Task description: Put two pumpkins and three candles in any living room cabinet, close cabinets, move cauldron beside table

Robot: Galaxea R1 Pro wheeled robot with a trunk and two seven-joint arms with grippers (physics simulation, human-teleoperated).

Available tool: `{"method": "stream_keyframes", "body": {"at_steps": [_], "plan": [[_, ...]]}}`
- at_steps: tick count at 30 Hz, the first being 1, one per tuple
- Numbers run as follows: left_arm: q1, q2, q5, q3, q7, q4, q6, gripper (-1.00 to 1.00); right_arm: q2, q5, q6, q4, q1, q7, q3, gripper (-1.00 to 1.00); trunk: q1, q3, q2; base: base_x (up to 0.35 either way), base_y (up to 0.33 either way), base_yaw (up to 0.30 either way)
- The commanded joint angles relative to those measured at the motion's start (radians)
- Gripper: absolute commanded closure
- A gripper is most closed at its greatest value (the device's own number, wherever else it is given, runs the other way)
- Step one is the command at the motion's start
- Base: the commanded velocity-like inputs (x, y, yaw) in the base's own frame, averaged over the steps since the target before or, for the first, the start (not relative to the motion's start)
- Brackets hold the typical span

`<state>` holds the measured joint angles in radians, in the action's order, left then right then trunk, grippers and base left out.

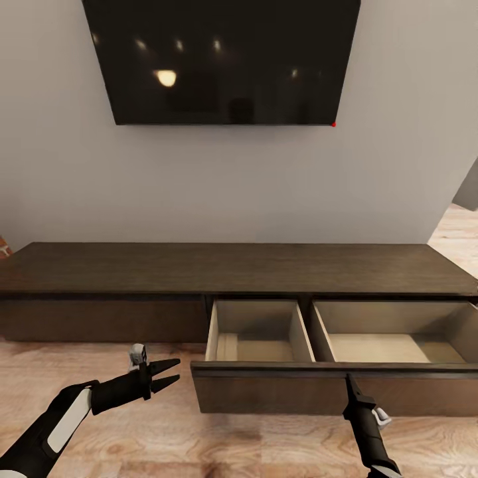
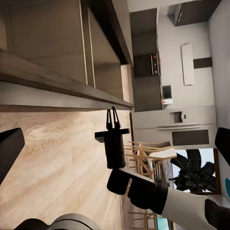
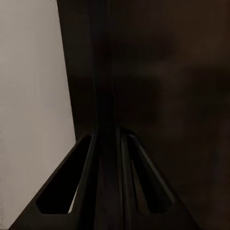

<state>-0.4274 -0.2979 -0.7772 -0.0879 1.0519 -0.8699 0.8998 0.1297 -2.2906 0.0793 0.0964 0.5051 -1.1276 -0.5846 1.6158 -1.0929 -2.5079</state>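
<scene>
right tool (image 1: 350, 380) upright against cabinet (image 1: 232, 265) drawer front (image 1: 279, 392)

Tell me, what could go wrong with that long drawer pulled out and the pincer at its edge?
The right pincer sits at the open drawer's front lip; pushing off-centre might skew it or let the fingers slip off. Both compartments look empty, so shutting now would mean reopening later. The left pincer hovers near the drawer's corner and could get bumped.

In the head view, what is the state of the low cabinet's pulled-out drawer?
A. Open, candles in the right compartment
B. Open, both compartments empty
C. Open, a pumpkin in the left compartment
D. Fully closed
B: the drawer of the cabinet is pulled out, and both compartments show only bare light-coloured floors, while the right end effector sits at its front panel.
</scene>
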Motion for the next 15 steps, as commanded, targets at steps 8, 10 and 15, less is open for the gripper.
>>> {"method": "stream_keyframes", "body": {"at_steps": [8,10,15], "plan": [[-0.001,0.0,-0.005,-0.003,0.0,0.0,0.005,-1.0,0.001,-0.013,0.01,-0.009,0.0,0.0,-0.001,1.0,0.0,-0.001,0.0,-0.012,0.0,0.0],[-0.001,0.0,-0.005,-0.003,0.0,0.0,0.005,-1.0,0.001,-0.013,0.01,-0.009,0.0,0.0,-0.001,1.0,0.0,-0.001,0.0,-0.112,0.0,0.0],[-0.001,0.0,-0.005,-0.003,0.0,0.0,0.005,-1.0,0.001,-0.013,0.01,-0.009,0.0,0.0,-0.001,1.0,0.0,-0.001,0.0,-0.089,0.0,0.0]]}}
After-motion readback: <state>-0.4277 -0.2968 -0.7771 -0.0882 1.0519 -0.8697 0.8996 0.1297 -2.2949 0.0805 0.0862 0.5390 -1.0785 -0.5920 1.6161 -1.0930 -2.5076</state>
